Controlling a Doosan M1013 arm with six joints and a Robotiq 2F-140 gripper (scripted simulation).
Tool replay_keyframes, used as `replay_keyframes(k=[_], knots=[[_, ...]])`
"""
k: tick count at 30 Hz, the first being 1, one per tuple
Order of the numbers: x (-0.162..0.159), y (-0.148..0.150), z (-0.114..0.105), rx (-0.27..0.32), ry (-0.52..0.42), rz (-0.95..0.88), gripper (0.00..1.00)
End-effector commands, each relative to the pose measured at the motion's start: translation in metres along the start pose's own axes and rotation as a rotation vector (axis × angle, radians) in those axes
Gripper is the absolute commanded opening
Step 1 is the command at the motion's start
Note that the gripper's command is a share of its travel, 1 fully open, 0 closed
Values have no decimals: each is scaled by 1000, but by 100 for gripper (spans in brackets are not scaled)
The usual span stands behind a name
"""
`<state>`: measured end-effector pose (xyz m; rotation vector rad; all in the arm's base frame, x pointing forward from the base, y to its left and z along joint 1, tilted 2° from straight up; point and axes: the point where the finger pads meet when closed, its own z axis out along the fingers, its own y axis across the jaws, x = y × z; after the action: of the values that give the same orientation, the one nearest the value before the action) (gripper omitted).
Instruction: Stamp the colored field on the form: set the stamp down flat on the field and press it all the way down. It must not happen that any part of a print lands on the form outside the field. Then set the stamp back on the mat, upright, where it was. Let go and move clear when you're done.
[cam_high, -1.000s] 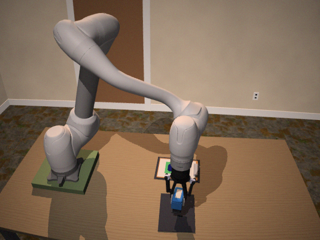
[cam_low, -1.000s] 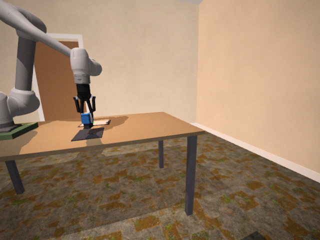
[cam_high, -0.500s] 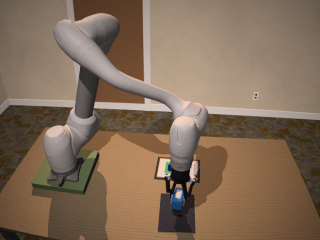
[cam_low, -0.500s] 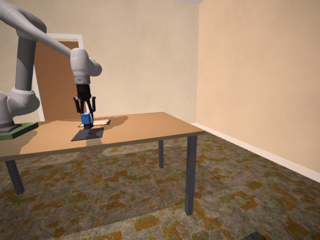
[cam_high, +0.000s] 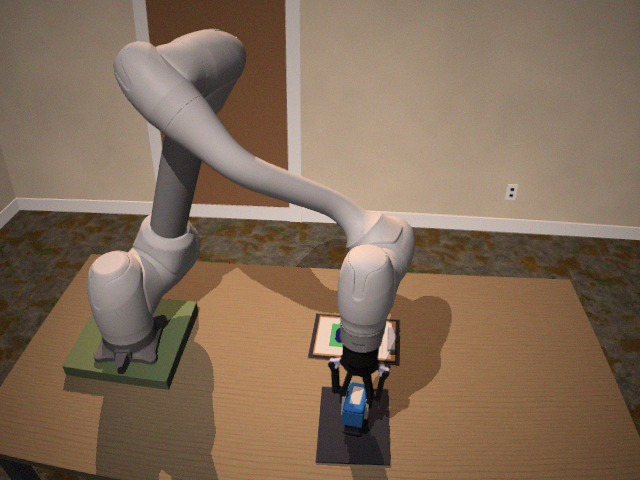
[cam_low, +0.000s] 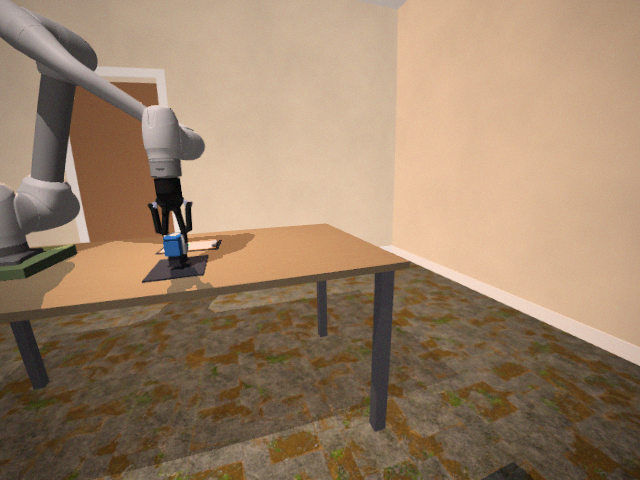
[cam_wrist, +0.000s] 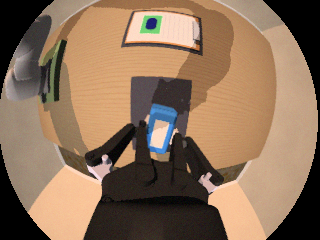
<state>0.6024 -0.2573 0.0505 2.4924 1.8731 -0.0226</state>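
The blue stamp with a pale top sits between the fingers of my gripper, which is shut on it. It stands upright over the dark mat, at or just above its surface; I cannot tell if it touches. In the side view the stamp is low over the mat. The wrist view shows the stamp over the mat. The form lies behind the mat, partly hidden by my wrist. Its green field with a dark blue mark shows in the wrist view.
The arm's base stands on a green plate at the table's left. The table's front edge runs just below the mat.
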Motion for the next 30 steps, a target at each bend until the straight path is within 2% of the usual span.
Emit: replay_keyframes(k=[1,18,19,30], knots=[[0,0,4,0,0,0,18],[0,0,11,0,0,0,18],[0,0,11,0,0,0,52],[0,0,11,0,0,0,52]])
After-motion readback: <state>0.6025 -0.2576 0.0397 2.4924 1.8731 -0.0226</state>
